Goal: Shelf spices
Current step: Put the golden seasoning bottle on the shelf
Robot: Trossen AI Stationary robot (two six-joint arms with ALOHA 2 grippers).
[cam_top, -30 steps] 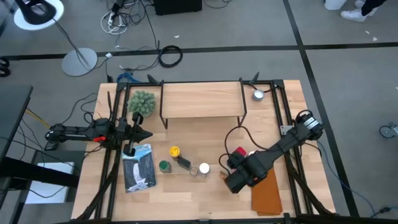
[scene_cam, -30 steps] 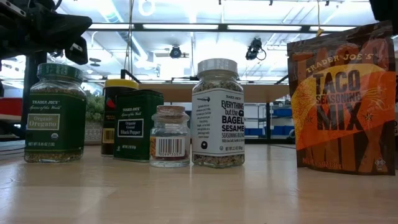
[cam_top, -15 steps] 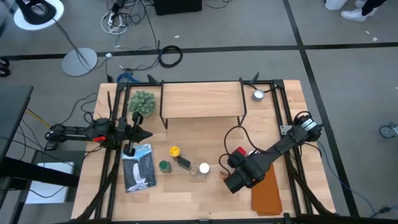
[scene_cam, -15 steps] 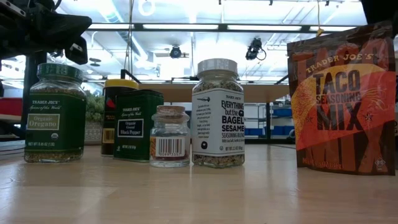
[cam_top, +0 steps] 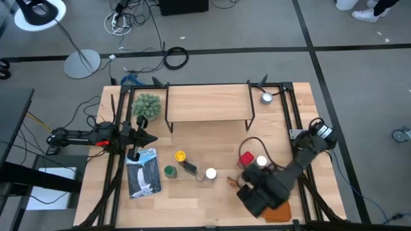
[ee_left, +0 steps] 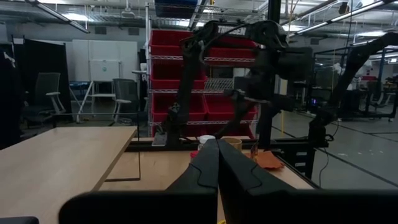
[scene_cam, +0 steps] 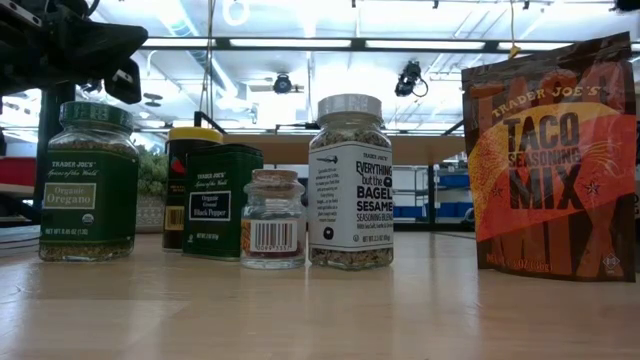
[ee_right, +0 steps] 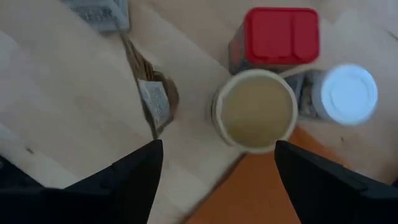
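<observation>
The shelf (cam_top: 209, 102) stands at the table's far side. A row of spices stands in front of it: a yellow-lidded jar (cam_top: 180, 156), a green-lidded jar (cam_top: 169, 171), a dark tin (cam_top: 189, 168) and a white-lidded jar (cam_top: 210, 173). A red tin (ee_right: 281, 37), a tan cylinder (ee_right: 256, 111) and another white-lidded jar (ee_right: 348, 93) stand together on the table, beside an orange packet (scene_cam: 550, 160). My right gripper (ee_right: 217, 180) hangs open above them, pointing down and touching nothing. My left gripper (ee_left: 217, 168) waits shut at the table's left.
A fuzzy green plant ball (cam_top: 146, 104) and a small silver cup (cam_top: 266, 97) flank the shelf. A printed sheet (cam_top: 142, 173) lies near the left arm. A small brown scrap (ee_right: 155, 102) lies on the table near the tan cylinder.
My right gripper has swung toward the table's near edge and rolled about its wrist. This has uncovered the white-lidded jar by the red tin in the high view. The spices have kept still.
</observation>
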